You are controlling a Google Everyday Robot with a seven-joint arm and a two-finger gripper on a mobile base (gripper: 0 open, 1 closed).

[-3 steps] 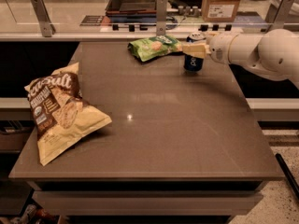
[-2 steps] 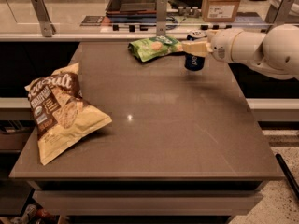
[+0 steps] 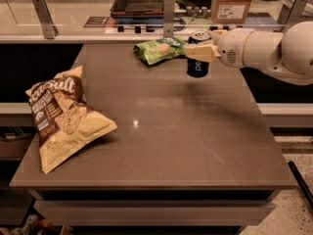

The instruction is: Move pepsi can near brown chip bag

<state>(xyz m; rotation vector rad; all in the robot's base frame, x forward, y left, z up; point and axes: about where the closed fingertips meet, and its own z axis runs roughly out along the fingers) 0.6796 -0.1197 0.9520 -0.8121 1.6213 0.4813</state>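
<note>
The pepsi can (image 3: 197, 66), dark blue with white lettering and a silver top, is at the back of the table, right of centre. My gripper (image 3: 195, 52) reaches in from the right and is shut on the can, one pale finger (image 3: 201, 52) crossing its front. The can hangs just above the table top. The brown chip bag (image 3: 63, 116), puffy pale yellow with a dark brown panel, lies at the table's left side, far from the can.
A small green chip bag (image 3: 159, 49) lies at the back edge, just left of the can. The brown table (image 3: 186, 141) ends in a back ledge with metal posts (image 3: 168, 12). Behind it stand a cardboard box (image 3: 234, 4) and a dark tray (image 3: 142, 1).
The gripper has moved the can a little up and to the left, off the table top. Both chip bags have stayed put.
</note>
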